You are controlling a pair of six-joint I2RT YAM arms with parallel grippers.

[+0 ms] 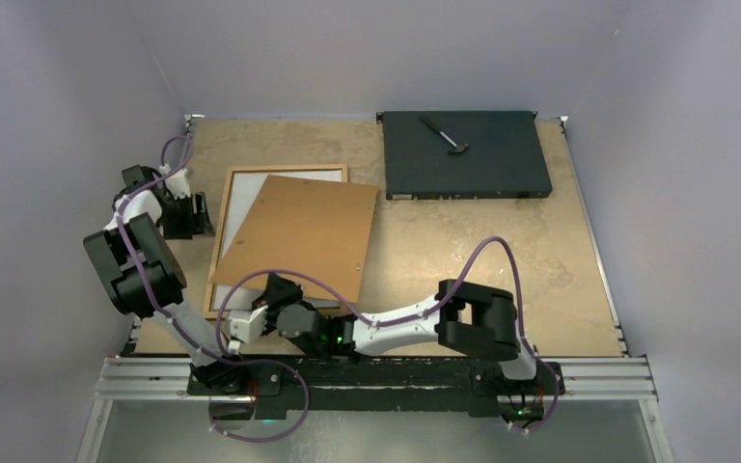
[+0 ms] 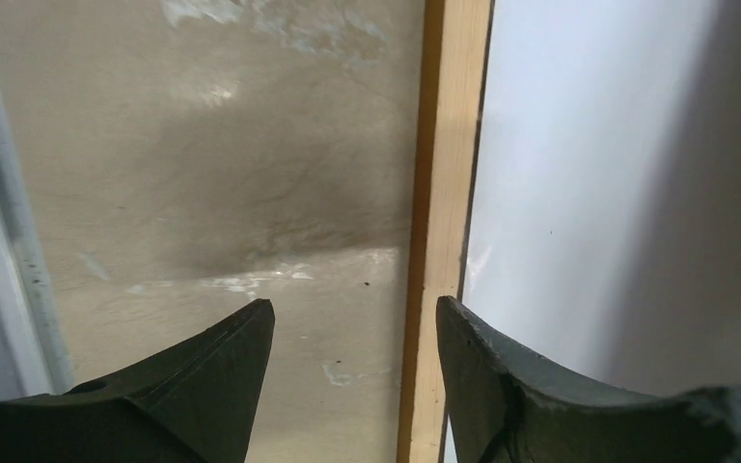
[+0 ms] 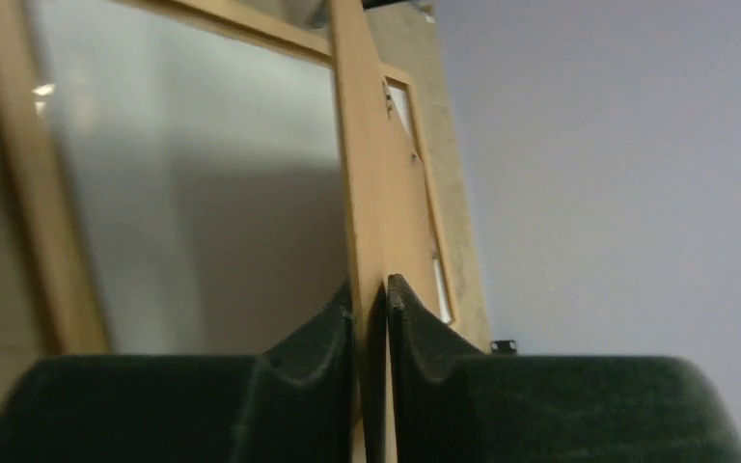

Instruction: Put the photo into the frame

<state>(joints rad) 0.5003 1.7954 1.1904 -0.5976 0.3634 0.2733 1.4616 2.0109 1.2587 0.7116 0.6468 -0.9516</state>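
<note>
The frame (image 1: 288, 171) lies flat on the left of the table, with the photo (image 1: 249, 207) inside it, white back up. A brown hardboard backing sheet (image 1: 301, 236) lies tilted over the frame's right part, and my right gripper (image 1: 272, 289) is shut on its near edge. In the right wrist view my right gripper (image 3: 370, 285) pinches the thin board (image 3: 371, 193) edge-on. My left gripper (image 1: 200, 214) is at the frame's left side. In the left wrist view my left gripper (image 2: 356, 303) stands open astride the frame's rail (image 2: 444, 212), with the white photo back (image 2: 617, 193) to its right.
A black flat box (image 1: 482, 164) sits at the back right with a small tool (image 1: 444, 135) on top. White walls close in the table (image 1: 463, 260) on three sides. Purple cables loop over both arms.
</note>
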